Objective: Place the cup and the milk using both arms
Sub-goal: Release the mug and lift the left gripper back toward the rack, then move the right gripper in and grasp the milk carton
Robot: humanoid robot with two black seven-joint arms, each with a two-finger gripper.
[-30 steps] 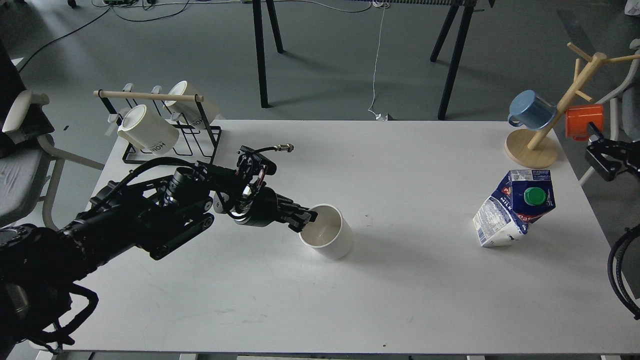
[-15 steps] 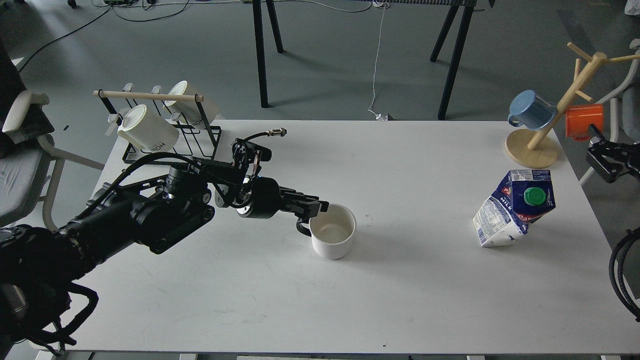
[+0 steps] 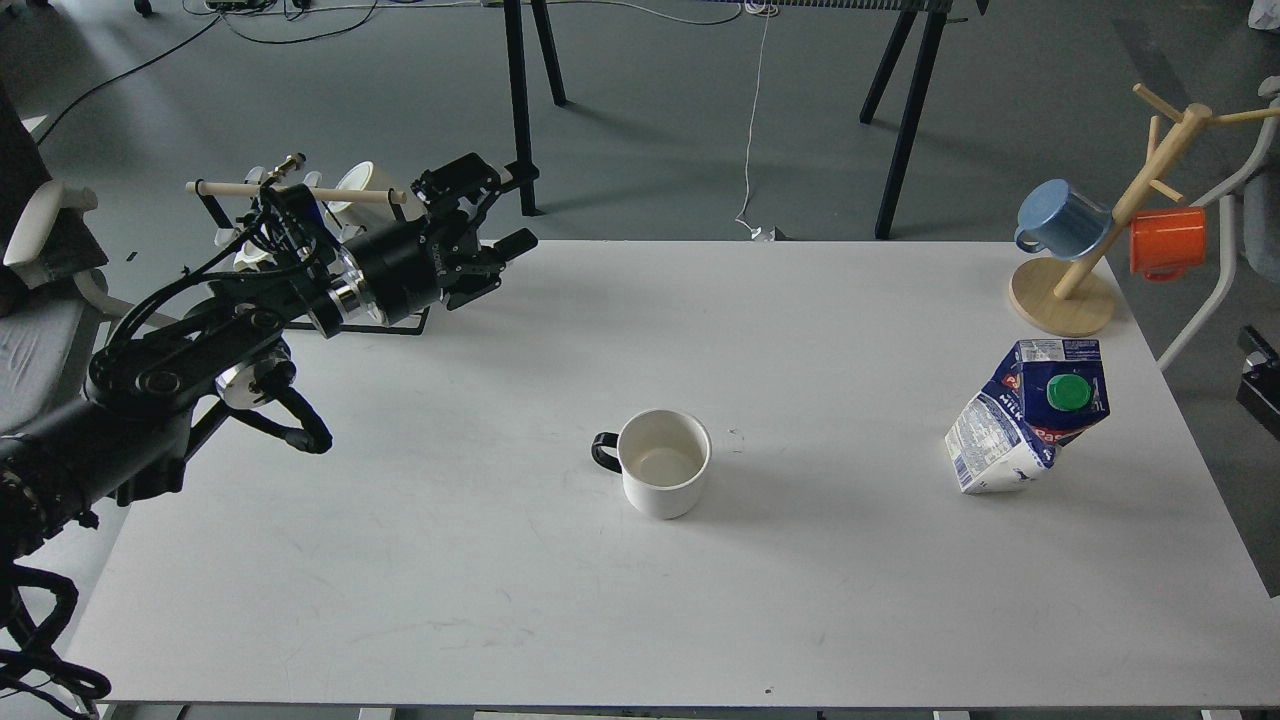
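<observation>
A white cup (image 3: 665, 466) with a black handle stands upright on the white table (image 3: 800, 600), near its middle. A blue and white milk carton (image 3: 1028, 416) with a green cap stands on the table at the right. My left gripper (image 3: 508, 212) is open and empty, raised at the back left beside the wire rack, far from the cup. Only a dark part of my right arm (image 3: 1260, 385) shows at the right edge, and its fingers cannot be made out.
A black wire rack (image 3: 400, 285) with white mugs stands at the back left, behind my left arm. A wooden mug tree (image 3: 1075, 285) with a blue mug (image 3: 1062, 218) and an orange mug (image 3: 1167, 243) stands at the back right.
My left gripper has let go of the cup, now upright, and pulled back up and to the left toward the rack. My right arm has dropped down toward the right edge.
</observation>
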